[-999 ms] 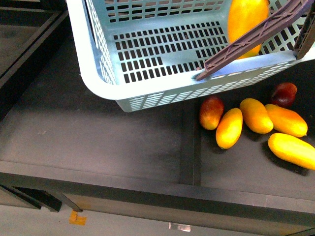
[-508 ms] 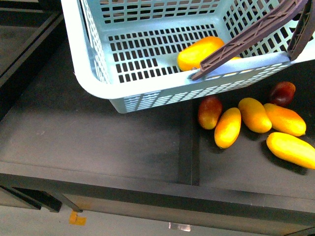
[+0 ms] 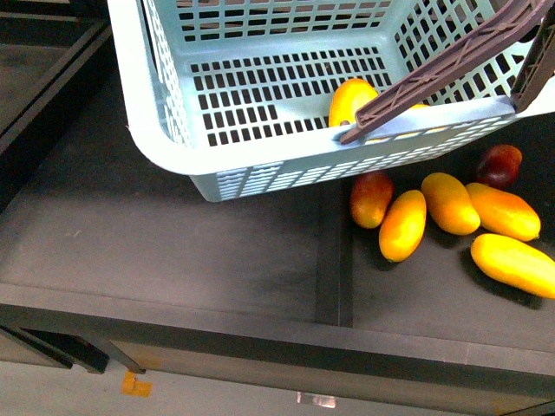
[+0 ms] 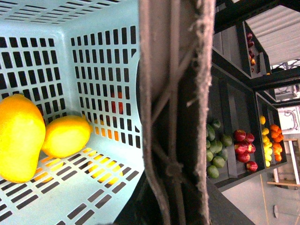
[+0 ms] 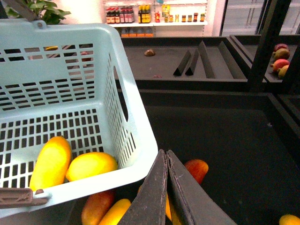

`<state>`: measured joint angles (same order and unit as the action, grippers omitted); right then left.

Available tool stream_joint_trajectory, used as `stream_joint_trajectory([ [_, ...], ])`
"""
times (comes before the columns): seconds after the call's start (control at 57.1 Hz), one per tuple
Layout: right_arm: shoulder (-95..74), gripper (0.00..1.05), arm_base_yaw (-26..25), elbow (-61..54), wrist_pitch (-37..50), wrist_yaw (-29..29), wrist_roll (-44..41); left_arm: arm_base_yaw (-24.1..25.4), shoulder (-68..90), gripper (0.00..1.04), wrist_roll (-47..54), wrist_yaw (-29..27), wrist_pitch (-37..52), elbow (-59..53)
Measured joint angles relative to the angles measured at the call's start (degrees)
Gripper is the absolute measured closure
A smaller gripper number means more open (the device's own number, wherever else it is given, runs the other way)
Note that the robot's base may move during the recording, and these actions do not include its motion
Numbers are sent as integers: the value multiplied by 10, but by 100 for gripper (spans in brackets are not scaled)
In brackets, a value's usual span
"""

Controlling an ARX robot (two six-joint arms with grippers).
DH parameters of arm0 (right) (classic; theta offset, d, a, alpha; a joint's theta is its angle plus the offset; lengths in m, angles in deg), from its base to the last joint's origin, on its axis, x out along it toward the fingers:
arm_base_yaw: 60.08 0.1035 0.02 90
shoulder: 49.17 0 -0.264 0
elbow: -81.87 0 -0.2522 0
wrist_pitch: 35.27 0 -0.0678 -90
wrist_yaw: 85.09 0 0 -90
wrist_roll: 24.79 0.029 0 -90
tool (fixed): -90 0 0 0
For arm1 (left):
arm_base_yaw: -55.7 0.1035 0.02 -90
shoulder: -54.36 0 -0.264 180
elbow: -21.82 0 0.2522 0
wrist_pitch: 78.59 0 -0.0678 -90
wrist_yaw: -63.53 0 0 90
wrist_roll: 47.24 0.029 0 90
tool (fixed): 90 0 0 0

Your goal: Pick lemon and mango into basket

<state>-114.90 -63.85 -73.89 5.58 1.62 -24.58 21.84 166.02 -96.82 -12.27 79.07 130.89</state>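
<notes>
The turquoise basket hangs above the dark shelf, its brown handle slanting across the near rim. My left gripper is shut on that handle, which fills the left wrist view. Inside, on the slotted floor, the mango lies against the smaller lemon. The right wrist view shows the same pair, mango and lemon. My right gripper is shut and empty, just outside the basket's rim. From the front, one yellow fruit shows behind the rim.
Several loose orange-yellow mangoes and two red-blushed ones lie on the shelf under the basket's right end. A raised divider splits the shelf, and its front edge runs below. Limes and red fruit fill bins beyond.
The mango dropped from the basket's upper right corner onto its floor and has turned end-on beside the handle. The basket shifted slightly.
</notes>
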Motion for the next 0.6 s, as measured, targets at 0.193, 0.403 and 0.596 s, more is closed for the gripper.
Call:
stream_joint_trajectory([
  [0.193, 57, 103, 35, -49, 1, 30, 0, 1, 0, 99, 2, -2, 0, 0],
  [0.403, 161, 103, 35, -86, -77, 33, 0, 1, 0, 99, 0, 2, 0, 0],
  [0.596, 283, 103, 36, -95, -183, 33, 0, 1, 0, 99, 2, 1, 0, 0],
])
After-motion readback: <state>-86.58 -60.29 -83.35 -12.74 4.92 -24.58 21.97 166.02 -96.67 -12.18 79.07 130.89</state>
